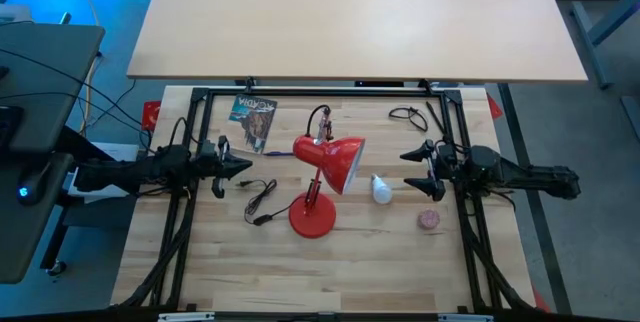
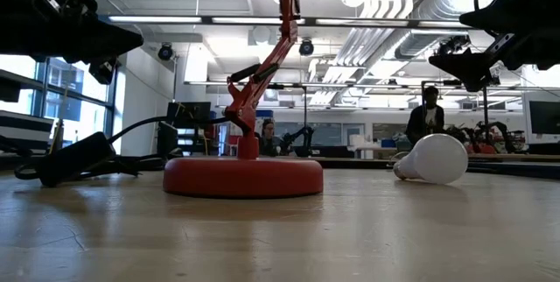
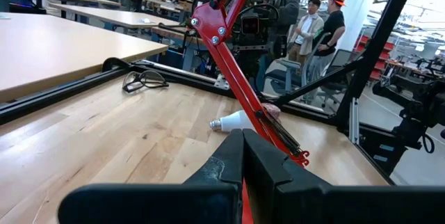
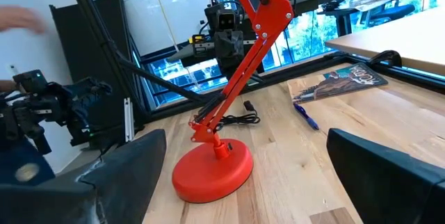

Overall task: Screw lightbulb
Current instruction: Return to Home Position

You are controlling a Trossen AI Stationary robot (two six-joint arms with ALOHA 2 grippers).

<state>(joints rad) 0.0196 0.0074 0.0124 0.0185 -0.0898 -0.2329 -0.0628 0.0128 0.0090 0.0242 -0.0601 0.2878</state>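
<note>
The small white lightbulb point(image 1: 381, 190) lies on its side on the wooden table, just right of the red lamp's shade point(image 1: 340, 160); it also shows in the low view point(image 2: 433, 159) and the left wrist view point(image 3: 236, 122). The lamp stands on its round base point(image 1: 312, 217). My left gripper point(image 1: 240, 167) hovers left of the lamp, level and shut, with nothing between its fingers point(image 3: 243, 161). My right gripper point(image 1: 410, 169) hovers right of the bulb, level and open, also holding nothing; its fingers frame the lamp base point(image 4: 212, 172) from a distance.
A pink ball point(image 1: 430, 220) lies near the right arm. Glasses point(image 1: 408, 115) lie at the far right, a magazine point(image 1: 253, 117) and a pen point(image 4: 304, 116) at the far left. The lamp's black cord point(image 1: 262, 202) trails left of the base. People stand beyond the table.
</note>
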